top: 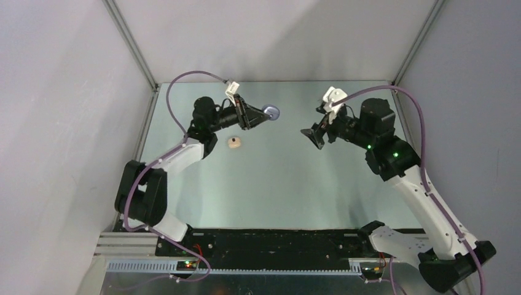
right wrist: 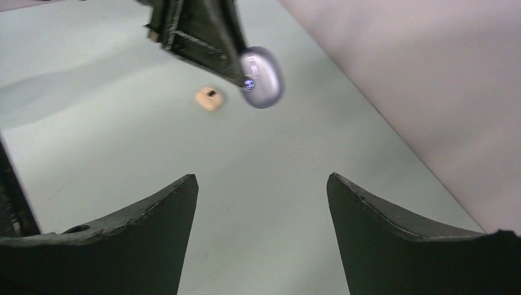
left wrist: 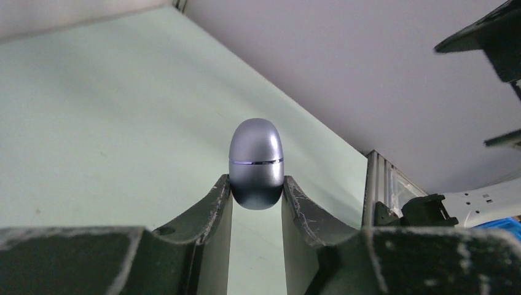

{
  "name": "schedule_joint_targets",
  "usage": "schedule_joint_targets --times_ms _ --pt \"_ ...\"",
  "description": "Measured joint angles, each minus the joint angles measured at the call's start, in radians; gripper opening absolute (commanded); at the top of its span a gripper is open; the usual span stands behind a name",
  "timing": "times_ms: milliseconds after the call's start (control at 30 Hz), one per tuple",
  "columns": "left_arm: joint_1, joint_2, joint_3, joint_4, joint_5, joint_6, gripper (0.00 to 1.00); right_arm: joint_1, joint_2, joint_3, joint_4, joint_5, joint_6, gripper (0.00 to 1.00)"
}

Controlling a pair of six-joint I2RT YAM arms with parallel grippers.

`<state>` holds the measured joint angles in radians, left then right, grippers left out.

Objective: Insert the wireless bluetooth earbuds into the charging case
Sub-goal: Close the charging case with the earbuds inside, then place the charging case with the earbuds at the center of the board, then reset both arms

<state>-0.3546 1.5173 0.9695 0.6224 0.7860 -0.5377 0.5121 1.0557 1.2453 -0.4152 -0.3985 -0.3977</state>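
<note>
The lilac case [left wrist: 256, 161] sits mid-frame in the left wrist view with its lid seam shut. The left gripper [left wrist: 257, 195] pinches it by the lower end only. We see no earbud for sure. A cream piece [top: 234, 142] lies below and left of the case in the top view, and we cannot tell what it is. The right gripper [right wrist: 261, 179] faces the case, jaws wide and empty. Our worry is that the smooth, rounded shell could squirt out of so shallow a pinch if the right fingers press on the lid.

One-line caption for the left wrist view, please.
Left gripper shut on a closed, silvery-purple charging case, pale table behind.
</note>
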Motion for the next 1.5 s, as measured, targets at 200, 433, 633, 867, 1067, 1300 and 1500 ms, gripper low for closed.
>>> schedule_joint_targets --times_ms 200,433,633,867,1067,1300,1500 --pt "-0.01 0.139 0.0 -0.006 0.006 -0.034 0.0 -0.133 0.004 -0.062 -0.044 -0.03 0.049 0.84" --pt "-0.023 0.33 0.039 -0.148 -0.051 -0.066 0.0 -0.203 0.019 -0.144 -0.18 -0.09 0.108 0.88" --pt "-0.032 0.406 0.087 -0.357 -0.221 -0.096 0.23 -0.234 -0.075 -0.144 -0.258 -0.053 0.113 0.99" --pt "-0.038 0.386 0.133 -0.577 -0.404 -0.062 0.98 -0.256 -0.064 -0.121 -0.299 -0.009 0.131 0.99" --pt "-0.024 0.167 0.176 -0.848 -0.517 0.108 1.0 -0.277 0.071 0.047 -0.404 0.071 0.162 0.99" --pt "0.019 -0.317 0.194 -0.714 -0.691 0.342 1.0 -0.298 0.177 0.193 -0.376 0.292 0.301 0.99" --pt "0.063 -0.391 0.286 -0.732 -0.844 0.446 1.0 -0.3 0.209 0.218 -0.227 0.363 0.397 1.0"
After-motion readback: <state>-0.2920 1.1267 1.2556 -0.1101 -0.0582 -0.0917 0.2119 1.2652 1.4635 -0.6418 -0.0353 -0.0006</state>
